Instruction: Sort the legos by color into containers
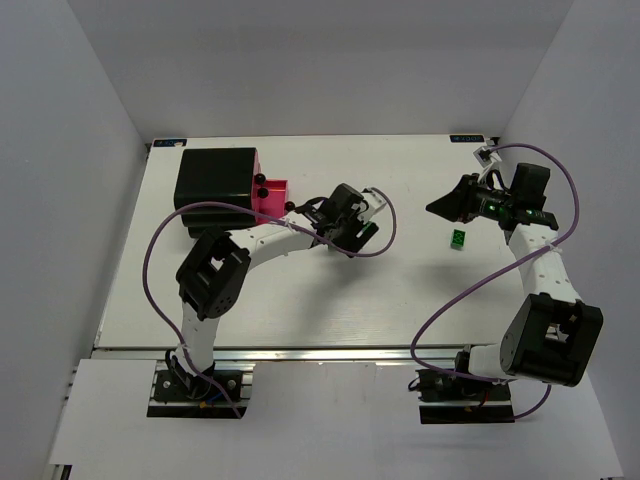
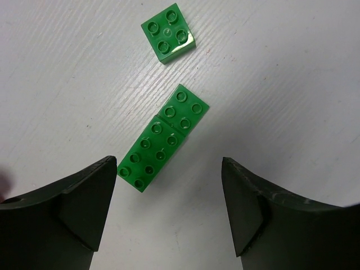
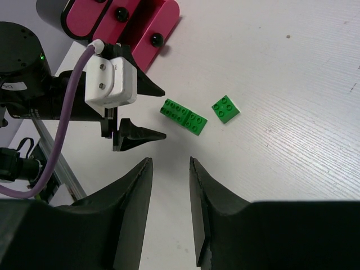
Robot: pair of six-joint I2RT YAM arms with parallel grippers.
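A long green lego strip point(image 2: 163, 138) lies flat on the white table just ahead of my left gripper point(image 2: 170, 169), which is open and empty above it. A square green lego point(image 2: 169, 34) lies a little beyond the strip. Both show in the right wrist view, the strip point(image 3: 184, 117) and the square point(image 3: 226, 108), ahead of my right gripper point(image 3: 170, 163), which is open and empty. The top view shows one green lego point(image 1: 457, 240) below my right gripper point(image 1: 440, 207); my left gripper point(image 1: 352, 228) is mid-table. The pink drawers point(image 1: 270, 200) stick out of the black cabinet point(image 1: 215, 185). No red or yellow legos show.
The pink drawers with black knobs point(image 3: 129, 22) lie behind the left gripper's white camera block point(image 3: 109, 79). Purple cables loop from both arms. White walls enclose the table on three sides.
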